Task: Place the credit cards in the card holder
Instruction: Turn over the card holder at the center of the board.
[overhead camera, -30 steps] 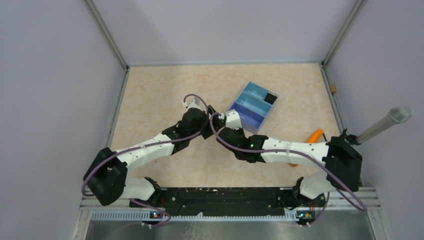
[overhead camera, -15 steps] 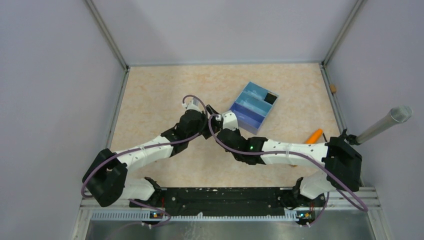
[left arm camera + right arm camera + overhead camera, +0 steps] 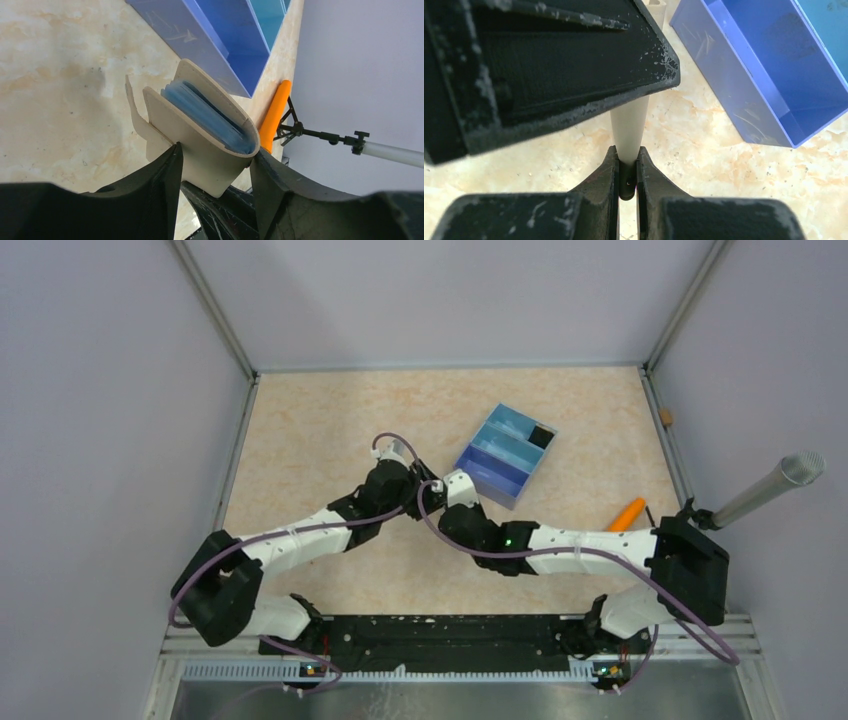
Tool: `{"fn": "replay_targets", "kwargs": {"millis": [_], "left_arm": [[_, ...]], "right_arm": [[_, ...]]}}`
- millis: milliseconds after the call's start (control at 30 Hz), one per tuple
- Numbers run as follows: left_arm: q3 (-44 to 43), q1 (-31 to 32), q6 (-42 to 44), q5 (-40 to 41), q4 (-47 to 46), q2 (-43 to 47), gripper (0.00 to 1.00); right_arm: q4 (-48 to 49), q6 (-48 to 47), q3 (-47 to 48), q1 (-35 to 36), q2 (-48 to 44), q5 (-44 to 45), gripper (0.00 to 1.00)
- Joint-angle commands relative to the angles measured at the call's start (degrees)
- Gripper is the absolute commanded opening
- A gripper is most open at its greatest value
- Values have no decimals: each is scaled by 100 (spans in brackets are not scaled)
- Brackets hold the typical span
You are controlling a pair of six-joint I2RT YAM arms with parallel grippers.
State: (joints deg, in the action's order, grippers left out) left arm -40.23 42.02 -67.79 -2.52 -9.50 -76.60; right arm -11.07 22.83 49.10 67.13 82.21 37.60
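Clear plastic sleeves are seen stacked edge-up inside the card holder (image 3: 200,150), which appears to be held off the table (image 3: 60,100) where the two arms meet, at about 8 o'clock from the blue tray (image 3: 486,483) in the top view. The right gripper (image 3: 627,152) is clenched on a thin beige flap of the holder, which rises toward 12 o'clock from its fingertips. The left gripper (image 3: 216,154) is set around the holder's lower body, one finger at each side (both look to be touching, but whether they are pressing cannot be told). In the left wrist view the holder lies at 12 o'clock from that gripper, its long axis running from 10 to 4 o'clock and its mouth turned toward 1 o'clock. Both arms are equally near. No card is seen in the holder yet, so any push would have to be made along the pocket, from 1 toward 7 o'clock.
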Motion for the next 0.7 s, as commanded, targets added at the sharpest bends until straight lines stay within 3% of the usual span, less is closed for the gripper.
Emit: {"fn": "replay_targets", "kwargs": {"millis": [0,167,333,433,500,600,667], "left_arm": [[-216,-36,74,-105,36,-182,52],[-363,-45,174,-199,146,-433,45],[-319,-45,185,-238,65,-523,24],[-206,-44,225,-126,44,-412,8],[-93,-80,264,-79,32,-320,2],[148,-183,354,-245,-70,-195,0],[394,-306,560,-621,-323,-122,0]], "right_arm": [[741,-487,-199,165,-531,-104,0],[872,-746,-278,251,-532,-303,0],[659,-733,-150,353,-421,-234,3],[396,-593,-107,358,-553,-233,21],[185,-505,-76,353,-709,-302,40],[-242,-451,118,334,-881,-525,66],[-789,-268,368,223,-866,-733,71]]}}
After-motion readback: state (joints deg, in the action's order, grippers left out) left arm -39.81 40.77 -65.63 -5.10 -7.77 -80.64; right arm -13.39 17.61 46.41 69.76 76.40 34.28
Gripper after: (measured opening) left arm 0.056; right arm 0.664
